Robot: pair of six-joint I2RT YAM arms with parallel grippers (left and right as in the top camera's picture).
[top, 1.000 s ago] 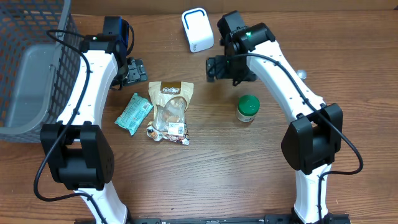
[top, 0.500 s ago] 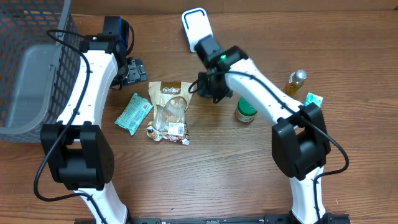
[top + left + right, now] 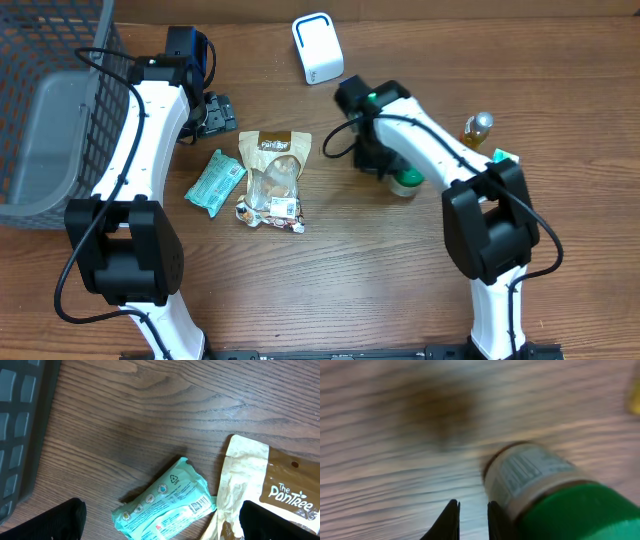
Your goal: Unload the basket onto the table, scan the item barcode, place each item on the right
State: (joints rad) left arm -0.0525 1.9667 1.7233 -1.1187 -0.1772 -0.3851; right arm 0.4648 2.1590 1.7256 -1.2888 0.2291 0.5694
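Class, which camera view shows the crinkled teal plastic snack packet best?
The left wrist view: the crinkled teal plastic snack packet lies close, printed symbols visible, lower edge cropped. Overhead shows the packet whole but small. The right wrist view misses it.

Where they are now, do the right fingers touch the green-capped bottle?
Cannot tell. The right wrist view is blurred; the right fingers sit close beside the bottle.

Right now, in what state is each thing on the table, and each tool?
Jar: upright, green cap on, not held.
Right tool: nearly shut, empty, beside the jar.
Left tool: open, empty.
Pouch: lying flat.
Teal packet: lying flat, sealed.
Bottle: seems upright, capped.
Scanner: standing, untouched.
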